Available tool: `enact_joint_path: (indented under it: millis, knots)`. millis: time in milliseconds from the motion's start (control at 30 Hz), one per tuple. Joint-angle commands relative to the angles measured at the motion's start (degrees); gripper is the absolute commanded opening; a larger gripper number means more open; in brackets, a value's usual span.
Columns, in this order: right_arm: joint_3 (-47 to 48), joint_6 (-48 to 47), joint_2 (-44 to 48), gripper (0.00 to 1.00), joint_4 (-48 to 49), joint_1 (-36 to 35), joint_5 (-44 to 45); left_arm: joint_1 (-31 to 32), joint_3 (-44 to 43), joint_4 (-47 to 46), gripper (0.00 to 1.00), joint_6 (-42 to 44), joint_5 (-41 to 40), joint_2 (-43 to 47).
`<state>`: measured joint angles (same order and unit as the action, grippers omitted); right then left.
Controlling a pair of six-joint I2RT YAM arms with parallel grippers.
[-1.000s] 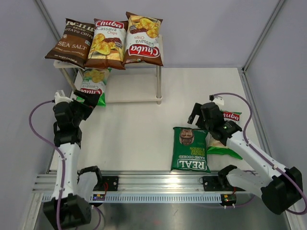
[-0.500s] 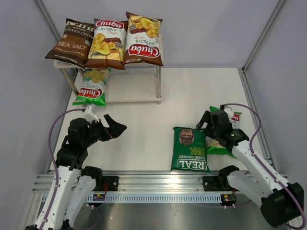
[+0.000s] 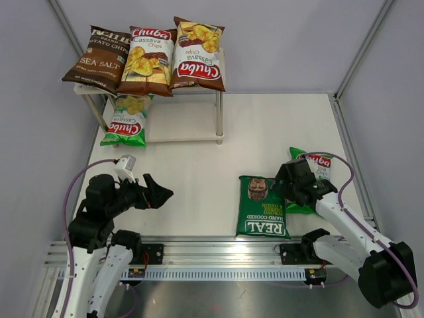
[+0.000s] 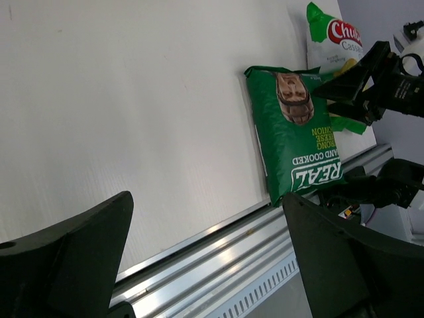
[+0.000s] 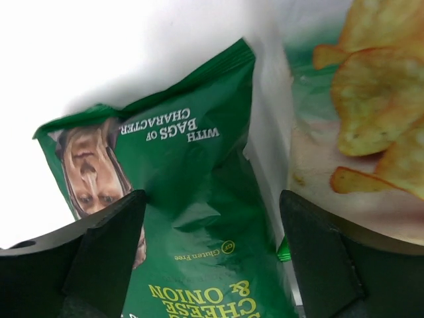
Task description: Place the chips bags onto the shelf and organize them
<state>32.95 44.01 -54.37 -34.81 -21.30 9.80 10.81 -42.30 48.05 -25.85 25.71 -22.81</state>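
Observation:
The shelf stands at the back left. Its top board holds the Sea Salt bag and two brown Chuba bags. One green Chuba bag lies on the lower board's left end. The dark green REAL bag lies flat on the table; it also shows in the left wrist view and the right wrist view. The other green Chuba bag lies beside it under the right arm. My right gripper is open, low over the REAL bag's right edge. My left gripper is open and empty.
A metal rail runs along the near table edge. Grey walls close in the left, back and right sides. The shelf's lower board has bare room to the right of the green bag.
My left arm drew back from the shelf to the near left, leaving the green Chuba bag on the lower board. My right gripper came down over the REAL bag.

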Motion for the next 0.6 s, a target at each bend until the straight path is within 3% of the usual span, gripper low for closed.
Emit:
enact_joint_path:
  millis: [0, 100, 167, 333, 433, 567]
  knots:
    - [-0.52, -0.5, -2.84, 0.87, 1.67, 0.21, -6.27, 0.18, -2.43, 1.08, 0.99, 2.55, 3.73, 0.66]
    - [-0.87, -0.68, -5.48, 0.83, 2.81, 0.12, -9.54, 0.18, -2.26, 1.08, 0.99, 2.82, 4.43, 0.75]
    - [-2.18, 0.11, -5.4, 0.73, 5.34, 0.12, -14.17, 0.18, -1.99, 0.99, 0.99, 2.56, 4.52, 0.66]
    - [-5.17, 3.62, -3.29, 0.37, 11.85, -0.41, -18.41, 0.18, 0.29, -1.11, 0.99, 0.8, 6.54, 0.57]
    - [-6.14, 7.04, -0.05, 0.33, 14.66, -0.93, -18.07, 0.18, 3.71, -4.54, 0.99, -0.87, 9.44, -0.39]
    - [-8.6, 13.28, 6.01, 0.19, 20.12, -1.2, -17.01, 0.27, 9.33, -12.0, 0.99, -5.26, 9.97, -4.52]
